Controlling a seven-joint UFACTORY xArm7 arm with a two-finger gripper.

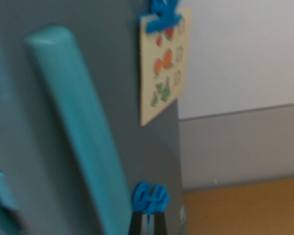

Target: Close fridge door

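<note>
Teal and blurred, the long handle [83, 142] runs slantwise down the grey fridge door [122, 63], which fills the left and middle of the wrist view, very near the camera. On the door's right part hangs a cream card [162, 73] with fruit pictures, held by a blue magnet [161, 15]; another blue magnet [150, 198] sits low. Dark end effector [148, 224] tips show at the bottom edge; their opening cannot be told. Beyond are a pale wall [245, 54] and an orange counter [250, 208].
</note>
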